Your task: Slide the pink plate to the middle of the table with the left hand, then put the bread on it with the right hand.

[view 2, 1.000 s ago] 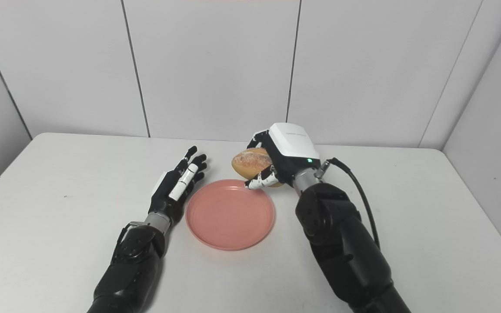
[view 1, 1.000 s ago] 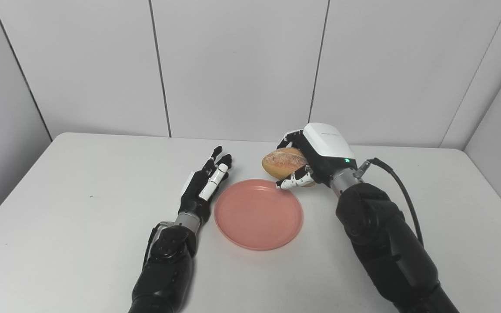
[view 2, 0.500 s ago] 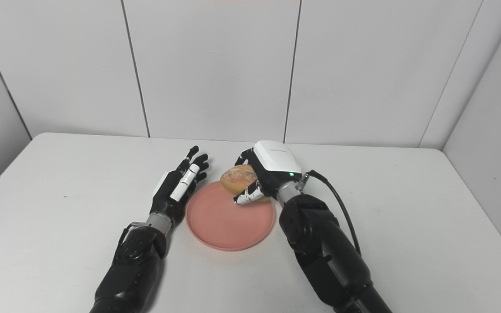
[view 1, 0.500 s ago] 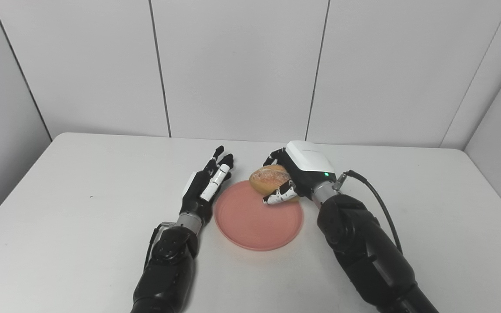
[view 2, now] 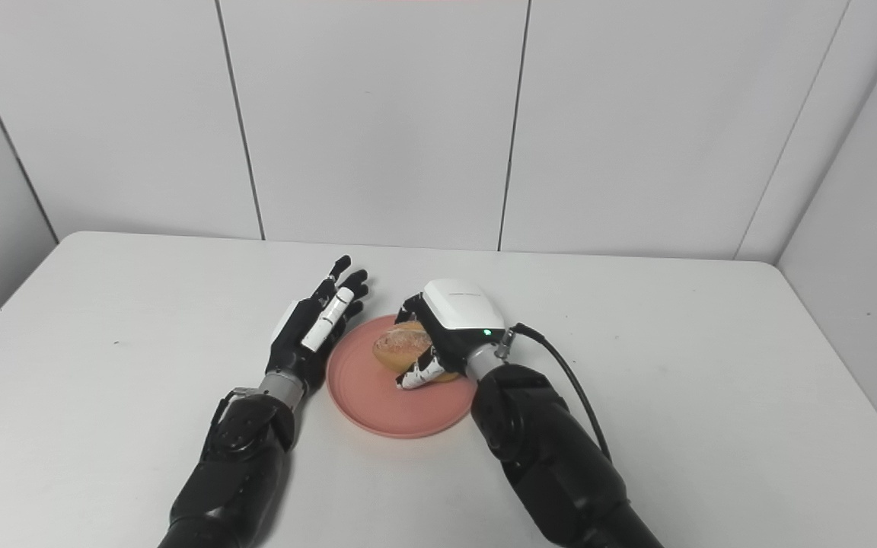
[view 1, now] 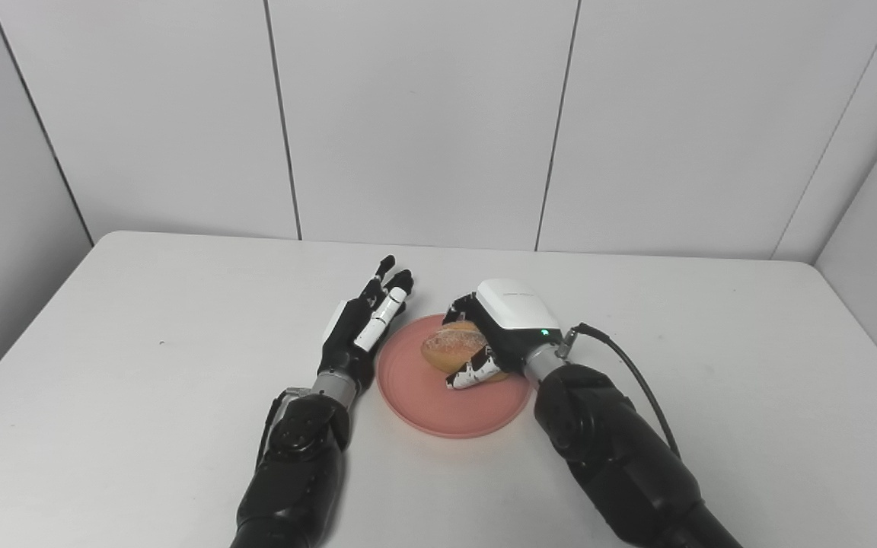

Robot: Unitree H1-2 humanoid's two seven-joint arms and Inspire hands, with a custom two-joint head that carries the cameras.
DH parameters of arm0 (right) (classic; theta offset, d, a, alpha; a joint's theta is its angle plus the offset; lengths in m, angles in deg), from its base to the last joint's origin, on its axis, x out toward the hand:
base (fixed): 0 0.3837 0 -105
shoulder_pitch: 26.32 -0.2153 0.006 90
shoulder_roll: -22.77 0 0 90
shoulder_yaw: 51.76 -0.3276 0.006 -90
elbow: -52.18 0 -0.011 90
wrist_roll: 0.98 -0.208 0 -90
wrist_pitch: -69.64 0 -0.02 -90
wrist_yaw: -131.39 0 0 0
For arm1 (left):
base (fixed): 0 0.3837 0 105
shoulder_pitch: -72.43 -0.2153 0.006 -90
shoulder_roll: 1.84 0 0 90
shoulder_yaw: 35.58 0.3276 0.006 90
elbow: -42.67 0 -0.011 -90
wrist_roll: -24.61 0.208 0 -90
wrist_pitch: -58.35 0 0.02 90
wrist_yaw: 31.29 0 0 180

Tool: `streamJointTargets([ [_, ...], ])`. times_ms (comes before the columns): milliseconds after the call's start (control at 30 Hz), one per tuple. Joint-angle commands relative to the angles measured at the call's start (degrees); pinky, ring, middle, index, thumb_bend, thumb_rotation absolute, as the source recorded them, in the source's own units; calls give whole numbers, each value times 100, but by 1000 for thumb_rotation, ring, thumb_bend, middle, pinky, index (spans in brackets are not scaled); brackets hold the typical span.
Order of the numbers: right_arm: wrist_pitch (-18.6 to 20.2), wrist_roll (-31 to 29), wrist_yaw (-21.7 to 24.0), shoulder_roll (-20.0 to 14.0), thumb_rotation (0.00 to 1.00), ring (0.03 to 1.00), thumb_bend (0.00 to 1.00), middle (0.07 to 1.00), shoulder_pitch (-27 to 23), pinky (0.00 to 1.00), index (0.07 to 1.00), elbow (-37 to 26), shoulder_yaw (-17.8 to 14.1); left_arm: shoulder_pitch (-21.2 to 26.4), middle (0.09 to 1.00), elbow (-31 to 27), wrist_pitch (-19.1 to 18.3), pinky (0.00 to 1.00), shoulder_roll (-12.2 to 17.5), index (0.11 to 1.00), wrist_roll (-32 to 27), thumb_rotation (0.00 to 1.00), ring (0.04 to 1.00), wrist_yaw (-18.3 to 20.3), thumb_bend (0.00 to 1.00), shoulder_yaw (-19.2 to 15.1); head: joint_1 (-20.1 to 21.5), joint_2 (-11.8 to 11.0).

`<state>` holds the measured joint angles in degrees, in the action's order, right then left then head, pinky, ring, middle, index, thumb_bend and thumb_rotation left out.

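The pink plate lies flat near the middle of the white table. My right hand is shut on the bread, a golden crusty roll, holding it low over the plate's middle; whether the roll touches the plate I cannot tell. My left hand lies open on the table just left of the plate, fingers stretched away from me, close to the plate's left rim. In the right eye view the bread and plate appear the same way.
The table's far edge meets grey wall panels. A black cable loops from my right wrist over the table. A small dark speck marks the table at the left.
My right hand carried the bread down and leftward, from beyond the plate's far right rim to low over its middle. The left hand and the plate stayed put.
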<state>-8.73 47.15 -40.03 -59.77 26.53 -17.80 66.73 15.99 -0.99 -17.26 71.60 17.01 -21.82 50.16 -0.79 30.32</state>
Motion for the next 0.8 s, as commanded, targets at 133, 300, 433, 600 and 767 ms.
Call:
streamJointTargets([
  [133,-172,45,-187,82,0,375,515,461,-353,253,531,-64,46,-428,926,377,62,948,-209,974,-59,659,929,65,700,39,3,5],
  [300,-154,65,-157,74,0,392,517,475,-364,286,524,-100,85,-421,928,390,61,946,-209,976,-89,662,929,103,689,27,0,7],
  [433,38,102,77,34,112,561,604,599,-341,471,527,-290,88,-402,944,414,13,966,-204,975,-160,645,941,176,692,-14,20,14],
  [600,214,408,430,-106,365,780,981,802,-322,723,737,-565,177,-390,976,424,-14,988,-153,991,-145,680,964,268,702,31,31,16],
  [767,189,630,517,-220,484,924,1000,909,-307,971,809,-637,200,-394,944,428,-51,997,-129,991,-186,660,968,349,703,-8,42,15],
])
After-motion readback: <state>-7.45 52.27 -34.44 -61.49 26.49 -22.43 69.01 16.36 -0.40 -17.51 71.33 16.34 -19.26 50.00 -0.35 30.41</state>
